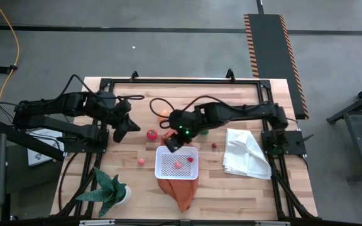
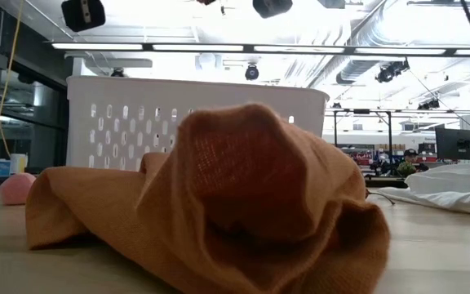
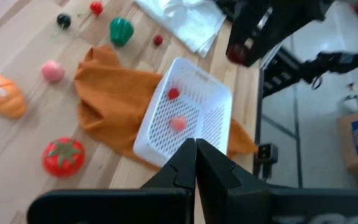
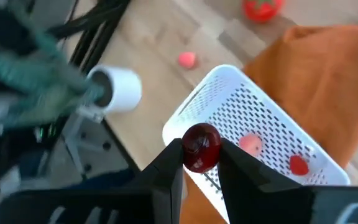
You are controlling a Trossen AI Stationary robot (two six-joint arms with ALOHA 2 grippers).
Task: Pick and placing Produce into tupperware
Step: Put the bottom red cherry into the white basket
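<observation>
The white tupperware (image 1: 177,162) lies on an orange cloth (image 1: 178,191), with a pink piece (image 4: 249,144) and a red piece (image 4: 298,165) of produce on its dotted base. My right gripper (image 1: 170,143) hangs over the tupperware's far left corner, shut on a dark red round fruit (image 4: 201,147). On the wood lie a red tomato (image 1: 151,134), an orange piece (image 1: 163,114), a pink piece (image 1: 141,161), a green pepper (image 3: 121,30) and a small dark red piece (image 1: 213,145). My left gripper (image 3: 196,165) waits shut above the table's left part (image 1: 121,133), holding nothing. My right gripper pinches the dark red round fruit by its two sides (image 4: 188,152) between its two fingertips (image 4: 169,158). The fingers slant downward from the table's right side. The fruit is lifted clear, above the tupperware's rim (image 4: 185,124).
A white cloth (image 1: 247,154) lies to the right of the tupperware. A green spiky plant in a white pot (image 1: 109,191) stands at the near left. A black frame (image 1: 168,81) runs around the tabletop. Bare wood shows between the tupperware and the plant.
</observation>
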